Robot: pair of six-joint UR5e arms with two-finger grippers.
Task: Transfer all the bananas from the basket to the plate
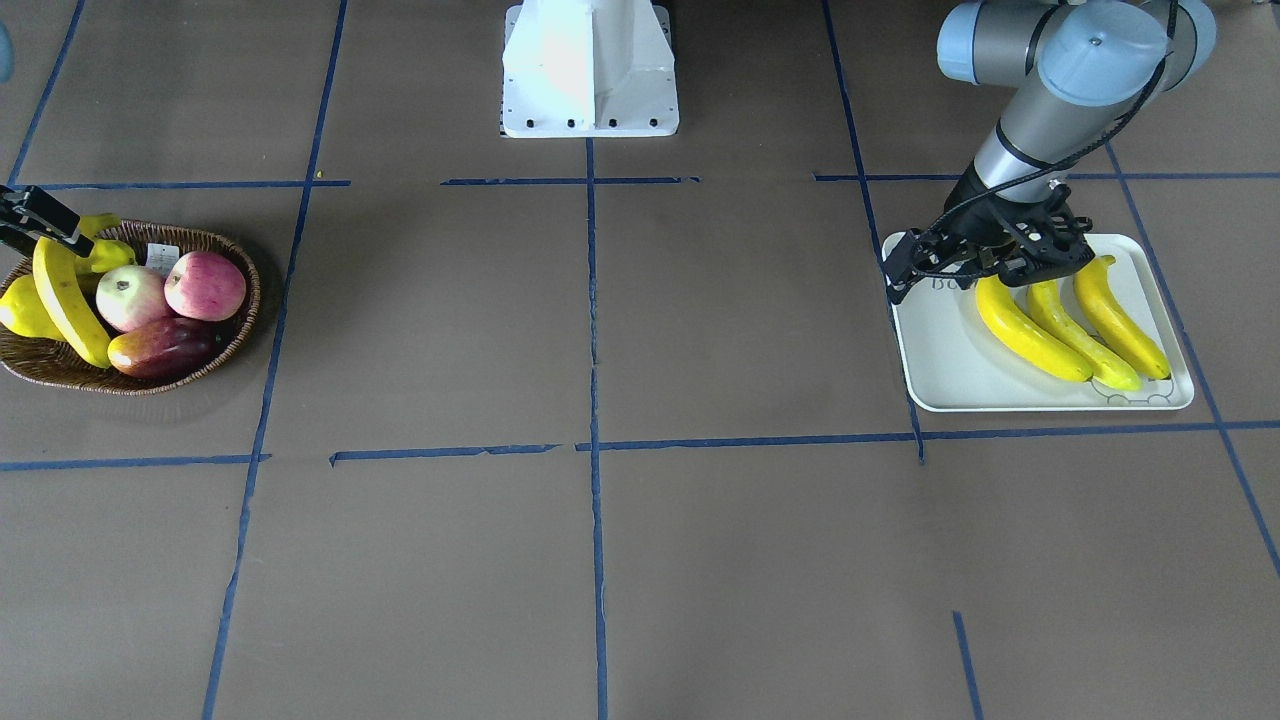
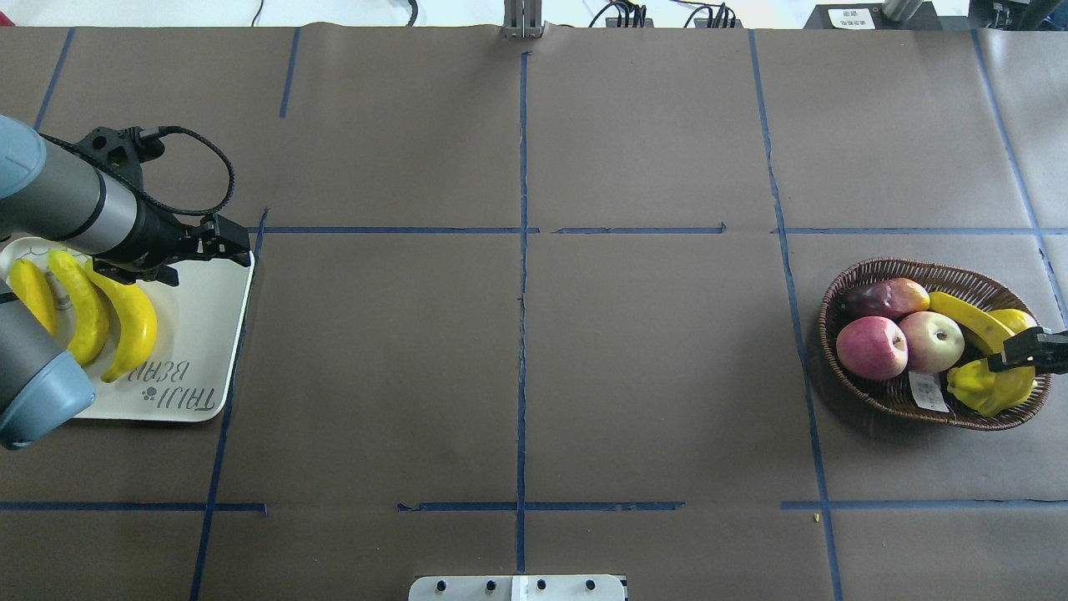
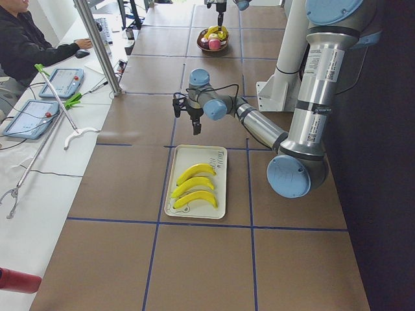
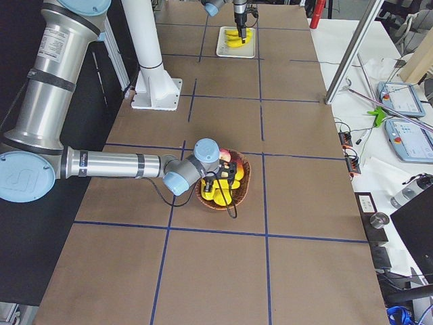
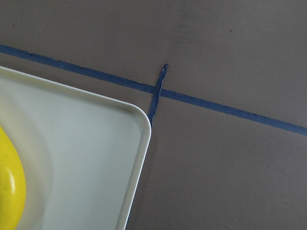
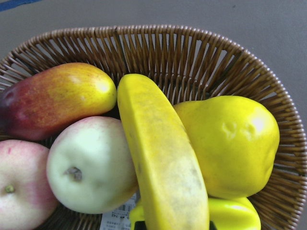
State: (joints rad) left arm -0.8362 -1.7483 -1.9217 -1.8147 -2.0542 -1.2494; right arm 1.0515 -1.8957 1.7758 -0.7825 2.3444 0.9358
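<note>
Three yellow bananas [image 1: 1075, 335] lie side by side on the white plate [image 1: 950, 370], also seen from overhead [image 2: 83, 309]. My left gripper [image 2: 238, 249] hovers empty over the plate's corner, beside the nearest banana; its fingers do not show in the left wrist view, so it looks open. That view shows the plate's corner [image 5: 72, 158] and one banana's end [image 5: 9, 191]. The fourth banana [image 6: 163, 167] lies in the wicker basket [image 2: 884, 401] across the other fruit. My right gripper [image 2: 1005, 361] is at this banana's end, its finger pads still closing on it.
The basket also holds two apples [image 2: 872, 346], a red-yellow mango [image 2: 889, 296], a yellow pear [image 6: 225, 143] and a star fruit [image 2: 984, 388]. The robot's white base [image 1: 590, 70] stands mid-table. An operator [image 3: 26, 39] sits beside the table with tablets.
</note>
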